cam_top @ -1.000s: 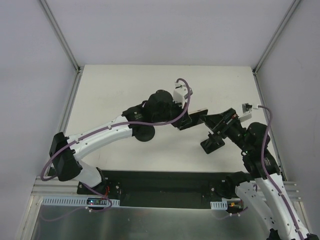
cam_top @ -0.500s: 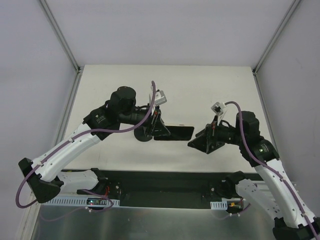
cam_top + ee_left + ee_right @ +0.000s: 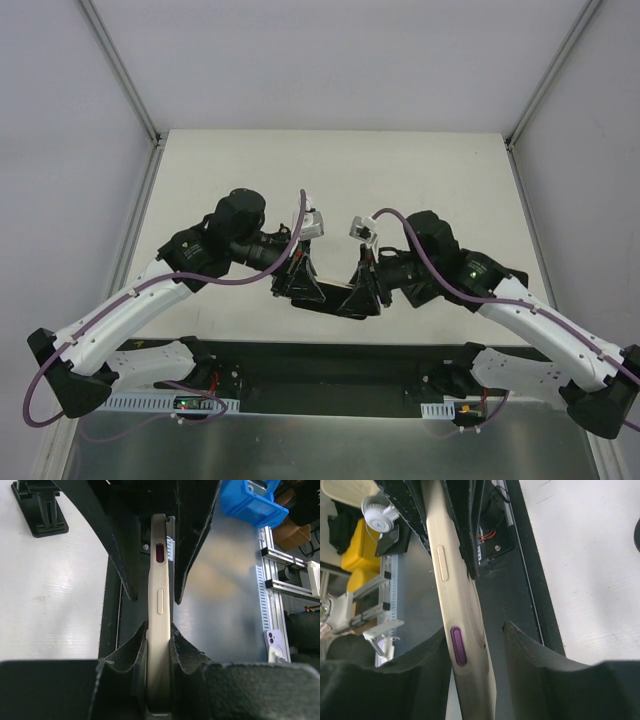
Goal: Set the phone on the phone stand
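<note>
Left jaws pinch the phone [image 3: 159, 630] edge-on; right jaws straddle its other end, not yet tight, apparently for a handover

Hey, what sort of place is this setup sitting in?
Probably a robotics lab test cell: a white table walled in by plain panels on aluminium posts, with a blue storage bin just beyond its edge.

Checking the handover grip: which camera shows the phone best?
Left wrist: the phone runs edge-on, buttons clear, pinched by the left gripper. Right wrist shows the same edge, with a gap beside it. From the top its broad dark face is partly hidden.
</note>
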Tool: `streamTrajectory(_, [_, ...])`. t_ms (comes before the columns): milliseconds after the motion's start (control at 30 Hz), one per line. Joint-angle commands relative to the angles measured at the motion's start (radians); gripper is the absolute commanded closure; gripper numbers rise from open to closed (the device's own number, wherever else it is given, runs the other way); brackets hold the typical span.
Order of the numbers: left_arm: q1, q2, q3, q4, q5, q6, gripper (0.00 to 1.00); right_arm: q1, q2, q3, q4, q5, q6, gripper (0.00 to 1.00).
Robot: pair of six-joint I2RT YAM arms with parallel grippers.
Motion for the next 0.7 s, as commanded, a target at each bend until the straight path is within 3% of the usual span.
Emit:
streamTrajectory(0, [-0.006,-0.021,0.025,0.017,0.078,0.039,1.00,0.044,0.037,0.072,0.038,0.032,-0.045,0.64])
streamTrajectory(33, [-0.006,-0.024,0.026,0.014,0.075,0.037,1.00,0.046,0.041,0.075,0.039,0.035,-0.048,0.70])
streamTrajectory(67, [-0.006,-0.026,0.028,0.012,0.068,0.036,1.00,0.048,0.046,0.077,0.045,0.039,-0.048,0.84])
streamTrajectory(133, [-0.006,-0.039,0.031,0.009,0.024,0.027,1.00,0.049,0.044,0.074,0.058,0.064,-0.044,0.99])
streamTrajectory(233, [-0.006,-0.053,0.054,0.012,-0.085,-0.018,0.96,0.049,0.020,0.023,0.139,0.134,0.004,0.99])
streamTrajectory(300, [-0.003,-0.056,0.068,0.038,-0.121,-0.053,0.78,0.049,-0.009,-0.044,0.254,0.188,0.057,0.99])
streamTrajectory(400, [0.011,-0.047,0.075,0.080,-0.121,-0.122,0.62,0.049,-0.057,-0.132,0.416,0.289,0.148,0.99])
streamTrajectory(567, [0.080,-0.047,0.028,0.262,-0.100,-0.311,0.53,0.048,-0.165,-0.255,0.668,0.378,0.264,0.99])
streamTrajectory(667, [0.101,-0.047,-0.044,0.461,-0.021,-0.452,0.50,0.048,-0.210,-0.293,0.708,0.388,0.277,0.99])
